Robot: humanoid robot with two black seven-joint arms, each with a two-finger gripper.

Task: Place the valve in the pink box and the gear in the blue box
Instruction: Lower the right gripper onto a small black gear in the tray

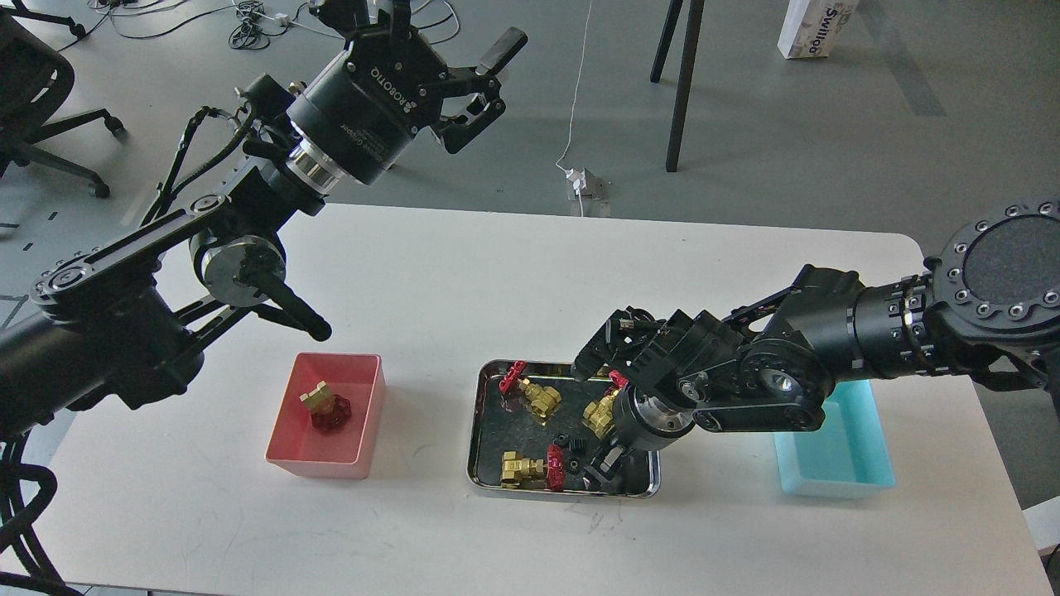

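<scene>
One valve (325, 406) lies in the pink box (370, 414) at the left of the table. Three more valves (540, 397) (599, 414) (523, 468) lie in a shiny steel tray (478, 430) mid-table, with tiny black gears (564, 440) (580, 448) between them. My right gripper (602, 469) points down into the tray's front right part, just right of the gears, fingers slightly apart, nothing seen held. The blue box (836, 472) stands to the right, partly behind my right arm, and looks empty. My left gripper (487, 81) is raised high beyond the table's far edge, open and empty.
My left arm (240, 265) hangs over the table's left part above the pink box. On the floor beyond the table are black stand legs (683, 83), a white power strip (582, 182) with cable, an office chair (41, 108) and a cardboard box (816, 25).
</scene>
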